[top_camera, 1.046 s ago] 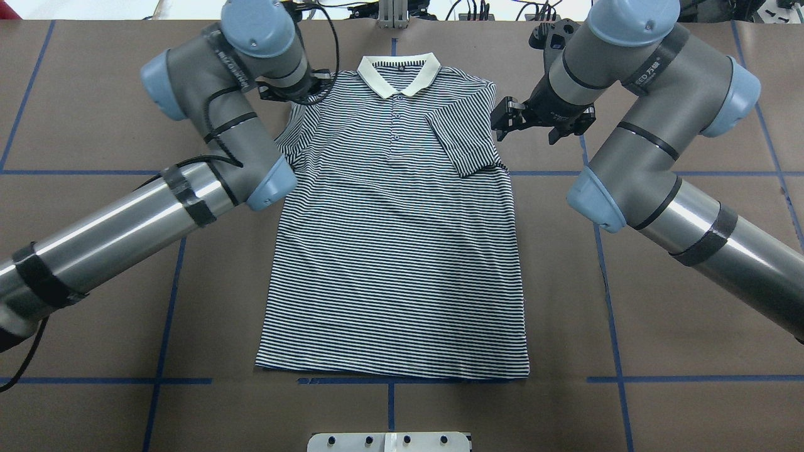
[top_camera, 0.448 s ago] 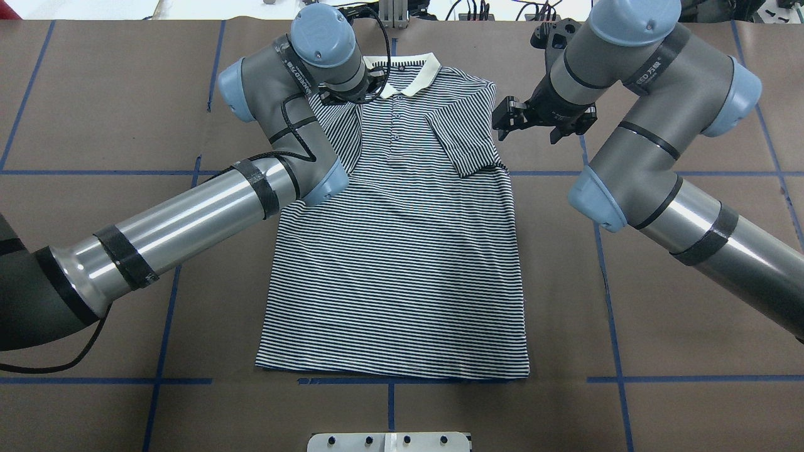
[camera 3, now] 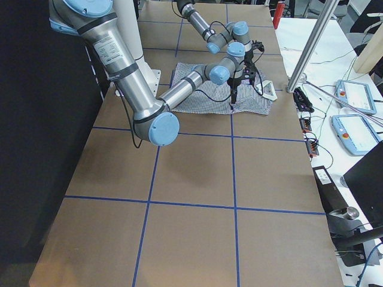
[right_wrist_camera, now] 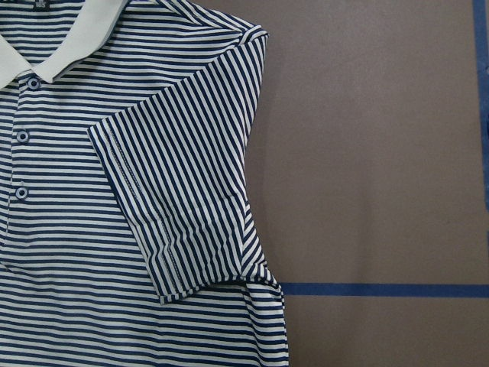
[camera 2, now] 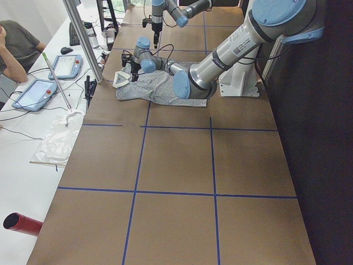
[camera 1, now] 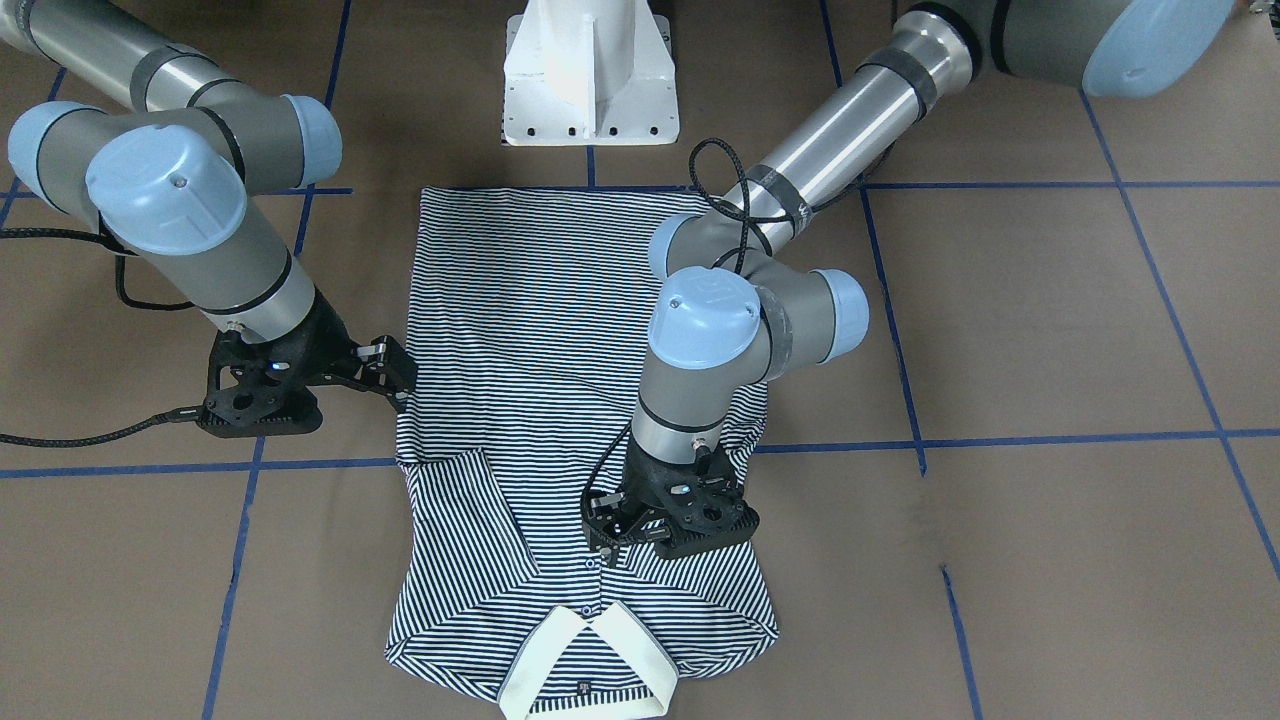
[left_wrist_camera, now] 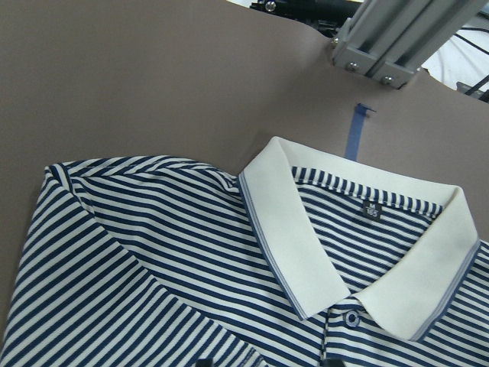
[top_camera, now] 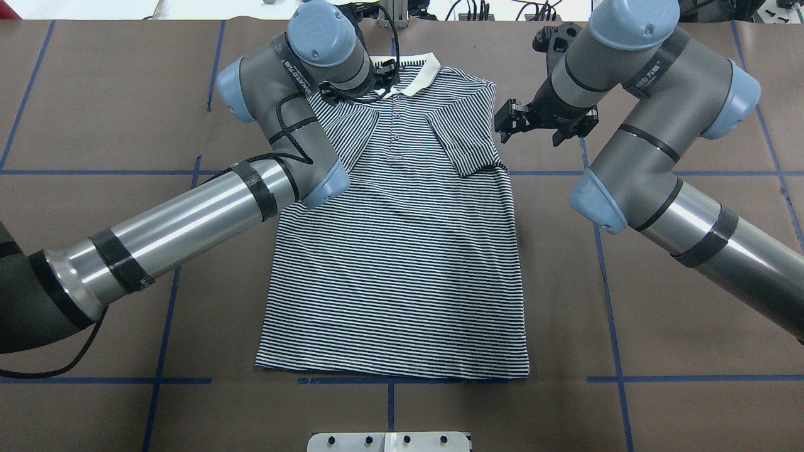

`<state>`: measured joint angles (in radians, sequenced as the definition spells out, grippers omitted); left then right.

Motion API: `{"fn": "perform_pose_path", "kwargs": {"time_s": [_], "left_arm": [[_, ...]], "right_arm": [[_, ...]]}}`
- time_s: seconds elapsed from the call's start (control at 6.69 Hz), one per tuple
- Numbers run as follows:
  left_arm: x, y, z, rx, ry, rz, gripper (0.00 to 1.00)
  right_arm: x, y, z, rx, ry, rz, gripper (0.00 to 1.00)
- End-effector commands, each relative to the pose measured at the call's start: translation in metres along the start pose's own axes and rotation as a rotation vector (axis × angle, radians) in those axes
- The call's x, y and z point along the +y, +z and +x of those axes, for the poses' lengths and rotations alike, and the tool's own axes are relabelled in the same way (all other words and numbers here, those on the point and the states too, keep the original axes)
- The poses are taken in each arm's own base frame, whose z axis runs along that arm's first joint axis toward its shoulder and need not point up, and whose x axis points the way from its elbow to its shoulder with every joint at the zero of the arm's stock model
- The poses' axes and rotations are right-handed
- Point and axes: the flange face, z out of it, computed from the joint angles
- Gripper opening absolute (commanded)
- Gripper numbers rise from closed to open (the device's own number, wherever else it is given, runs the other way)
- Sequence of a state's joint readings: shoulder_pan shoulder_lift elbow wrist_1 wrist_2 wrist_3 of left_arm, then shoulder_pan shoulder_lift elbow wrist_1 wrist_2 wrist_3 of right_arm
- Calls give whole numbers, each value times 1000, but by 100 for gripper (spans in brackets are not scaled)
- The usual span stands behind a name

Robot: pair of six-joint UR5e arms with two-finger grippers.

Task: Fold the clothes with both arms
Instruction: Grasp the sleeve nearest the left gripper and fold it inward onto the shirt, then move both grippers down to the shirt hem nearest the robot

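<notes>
Under left arm (top_camera: 188, 220), shirt (top_camera: 396, 263) partly hidden.

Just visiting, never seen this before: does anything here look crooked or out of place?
Nothing stands out. The striped polo shirt lies flat and square to the blue tape lines. Both sleeves are folded in over the chest, which looks deliberate. The left end effector is low over the chest beside the buttons.
</notes>
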<state>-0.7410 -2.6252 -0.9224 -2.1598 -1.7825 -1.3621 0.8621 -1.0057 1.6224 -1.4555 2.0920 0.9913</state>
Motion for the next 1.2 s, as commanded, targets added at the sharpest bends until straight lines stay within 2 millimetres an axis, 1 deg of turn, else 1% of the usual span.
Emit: {"fn": "perform_pose_path", "kwargs": {"time_s": [0.0,0.15,0.3,0.45,0.6,0.75,0.9,1.05], "left_arm": [[28,-42,-55,-7,97,-81,100],[46,-81,-105,22,160,-85,100],[64,-120,-136,52,217,-139,100],[76,-145,-157,22,227,-161,100],[86,-173,-168,30,234,-153,100],[98,-193,-190,40,237,-156,100],[101,-195,-192,41,229,-158,100],[101,-194,-193,38,228,-159,100]], "right_arm": [[51,11,17,-3,45,-27,100],[91,2,13,-17,68,-11,100],[138,8,7,-8,113,-2,100],[193,21,2,11,121,-14,100],[256,43,-6,42,137,-27,100],[312,43,-24,28,162,-10,100],[354,52,-35,32,162,-14,100],[365,55,-37,34,155,12,100]]}}
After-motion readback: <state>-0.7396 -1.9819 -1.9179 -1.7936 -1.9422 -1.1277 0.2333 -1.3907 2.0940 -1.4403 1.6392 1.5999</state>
